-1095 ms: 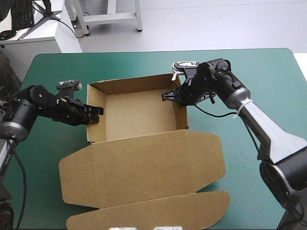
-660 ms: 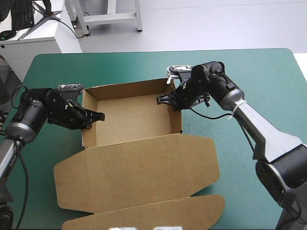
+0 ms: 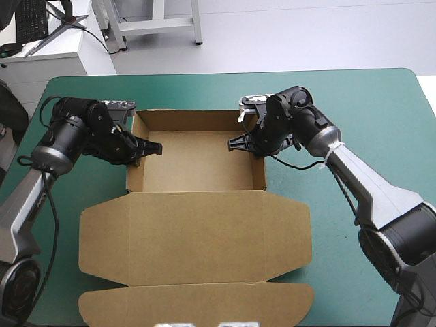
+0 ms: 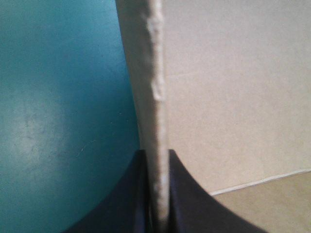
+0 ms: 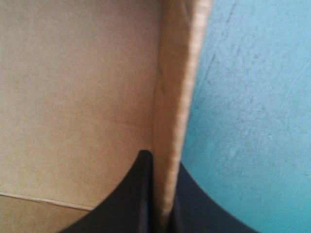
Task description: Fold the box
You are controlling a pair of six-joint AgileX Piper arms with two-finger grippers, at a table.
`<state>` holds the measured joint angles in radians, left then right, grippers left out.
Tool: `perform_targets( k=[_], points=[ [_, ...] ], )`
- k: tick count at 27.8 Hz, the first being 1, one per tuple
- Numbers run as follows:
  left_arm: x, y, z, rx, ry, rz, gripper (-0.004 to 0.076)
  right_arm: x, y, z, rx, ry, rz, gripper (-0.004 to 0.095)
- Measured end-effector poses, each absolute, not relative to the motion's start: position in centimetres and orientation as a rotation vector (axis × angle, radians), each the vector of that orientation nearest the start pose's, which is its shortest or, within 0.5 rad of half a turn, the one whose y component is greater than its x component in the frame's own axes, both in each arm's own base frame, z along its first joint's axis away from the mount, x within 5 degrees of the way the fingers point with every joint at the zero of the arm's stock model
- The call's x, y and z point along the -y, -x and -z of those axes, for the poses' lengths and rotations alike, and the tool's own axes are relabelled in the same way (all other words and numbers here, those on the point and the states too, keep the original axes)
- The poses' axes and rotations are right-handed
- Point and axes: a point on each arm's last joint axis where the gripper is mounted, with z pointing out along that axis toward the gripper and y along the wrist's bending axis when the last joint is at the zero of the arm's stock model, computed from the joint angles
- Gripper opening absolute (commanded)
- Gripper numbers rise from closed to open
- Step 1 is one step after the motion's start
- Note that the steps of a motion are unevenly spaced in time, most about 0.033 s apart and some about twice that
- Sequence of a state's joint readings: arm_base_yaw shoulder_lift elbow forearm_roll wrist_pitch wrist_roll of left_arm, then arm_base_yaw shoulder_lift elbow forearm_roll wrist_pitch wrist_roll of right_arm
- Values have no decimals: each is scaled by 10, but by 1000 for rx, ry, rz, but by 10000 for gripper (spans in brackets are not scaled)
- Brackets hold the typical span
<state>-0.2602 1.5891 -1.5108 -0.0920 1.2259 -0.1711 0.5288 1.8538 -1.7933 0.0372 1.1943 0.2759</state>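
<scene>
Two clamps on box (image 3: pixel 197 160) walls — left tool (image 4: pixel 157 160), right tool (image 5: pixel 163 164); flat lid (image 3: pixel 197 235) only in high view.

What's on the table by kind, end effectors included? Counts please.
brown box: 1
black end effectors: 2 (left end effector, right end effector, each shut on a box side wall)
total: 3
</scene>
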Motion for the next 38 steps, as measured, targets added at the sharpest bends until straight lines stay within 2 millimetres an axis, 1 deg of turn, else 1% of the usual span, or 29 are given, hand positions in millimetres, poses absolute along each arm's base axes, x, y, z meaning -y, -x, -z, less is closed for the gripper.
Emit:
perform_targets(
  k=[2, 4, 5, 8, 9, 10, 12, 16, 20, 22, 23, 25, 27, 28, 30, 32, 35, 38],
  points=[
    [97, -321, -342, -2815, -120, 231, -10, -199, -348, -328, -2757, 314, -269, -15],
    [108, -333, -334, -2829, -146, 236, -10, -185, -355, -328, -2771, 272, -282, -14],
    [116, -338, -326, -2844, -161, 247, -10, -175, -361, -326, -2784, 241, -283, -14],
    [130, -348, -308, -2870, -186, 261, -10, -165, -368, -318, -2814, 218, -260, -14],
    [136, -352, -298, -2888, -197, 261, -10, -162, -372, -313, -2829, 216, -243, -14],
    [141, -356, -286, -2911, -200, 256, -10, -163, -375, -305, -2848, 223, -222, -14],
    [147, -361, -273, -2935, -204, 246, -10, -164, -379, -296, -2871, 224, -203, -14],
    [151, -368, -264, -2940, -194, 241, -10, -165, -386, -278, -2914, 212, -180, -14],
    [152, -370, -262, -2942, -226, 236, -9, -164, -388, -275, -2919, 204, -178, -11],
    [152, -370, -262, -2940, -237, 237, -8, -163, -388, -276, -2917, 205, -173, 20],
    [152, -370, -262, -2939, -236, 237, -7, -163, -388, -276, -2916, 205, -171, 61],
    [152, -370, -262, -2938, -241, 238, 6, -163, -389, -277, -2915, 212, -167, 200],
    [152, -370, -263, -2938, -251, 237, 38, -163, -389, -276, -2913, 227, -161, 364],
    [152, -370, -263, -2939, -256, 234, 62, -163, -390, -275, -2911, 237, -152, 429],
    [152, -371, -262, -2940, -288, 226, 115, -163, -392, -275, -2904, 255, -138, 504],
    [153, -373, -259, -2946, -330, 214, 181, -162, -392, -276, -2895, 272, -117, 529],
    [156, -374, -252, -2969, -363, 203, 295, -161, -393, -276, -2890, 280, -104, 529],
    [157, -376, -255, -2961, -372, 204, 418, -161, -393, -276, -2889, 276, -105, 530]
  ],
)
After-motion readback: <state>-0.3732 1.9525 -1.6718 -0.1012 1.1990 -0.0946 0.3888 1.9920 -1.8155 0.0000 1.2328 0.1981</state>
